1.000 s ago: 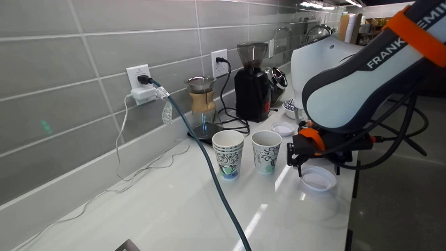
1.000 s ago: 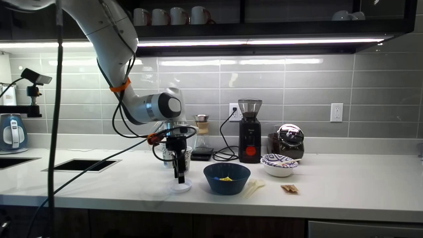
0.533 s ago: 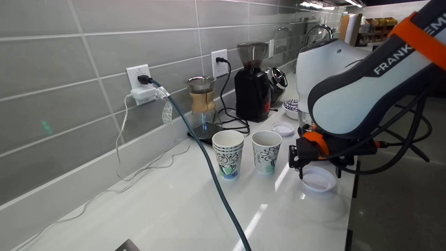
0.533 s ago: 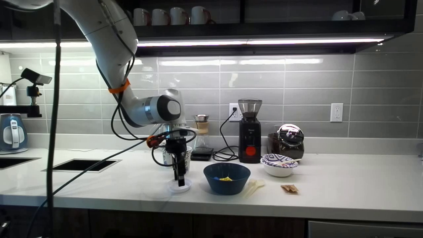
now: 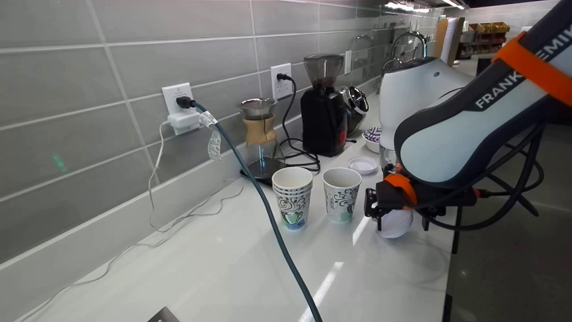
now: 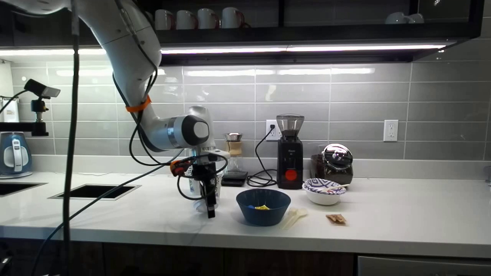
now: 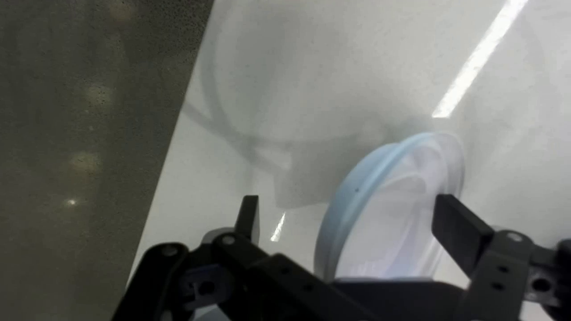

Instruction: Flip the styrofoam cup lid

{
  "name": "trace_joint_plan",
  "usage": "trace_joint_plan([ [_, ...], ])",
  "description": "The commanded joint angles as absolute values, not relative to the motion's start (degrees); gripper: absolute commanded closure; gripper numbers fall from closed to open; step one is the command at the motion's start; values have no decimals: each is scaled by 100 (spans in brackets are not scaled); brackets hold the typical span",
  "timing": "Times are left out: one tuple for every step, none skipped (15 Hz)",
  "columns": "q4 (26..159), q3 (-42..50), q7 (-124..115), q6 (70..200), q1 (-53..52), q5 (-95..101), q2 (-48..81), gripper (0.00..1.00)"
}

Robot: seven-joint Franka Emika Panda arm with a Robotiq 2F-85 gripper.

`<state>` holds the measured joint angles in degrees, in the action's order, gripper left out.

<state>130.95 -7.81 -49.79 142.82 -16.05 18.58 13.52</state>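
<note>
Though wrist view only, lid [image 7: 388,223] interior

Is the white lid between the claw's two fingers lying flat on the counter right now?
No, in the wrist view the white cup lid stands steeply tilted within the open claw.

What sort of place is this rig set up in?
Most likely a kitchen, maybe a shared office one, though a home isn't ruled out. Signs: a coffee grinder on the counter, mugs on the shelf above, and stacked paper cups.
</note>
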Motion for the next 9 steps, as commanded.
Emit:
trace_joint_plan([
  [13179,-745,-4889,14629,-1663,1791,1362,0],
  [13183,-755,-4866,14700,-1669,1769,1364,0],
  [13179,-754,-4875,14740,-1682,1761,1365,25],
  [13182,-768,-4839,14757,-1688,1731,1347,26],
  [13185,-771,-4819,14776,-1699,1730,1334,32],
  [13191,-786,-4771,14780,-1697,1684,1312,41],
  [13186,-782,-4769,14796,-1707,1686,1310,47],
  [13184,-787,-4753,14814,-1710,1677,1306,55],
  [13182,-794,-4750,14817,-1714,1666,1290,62],
])
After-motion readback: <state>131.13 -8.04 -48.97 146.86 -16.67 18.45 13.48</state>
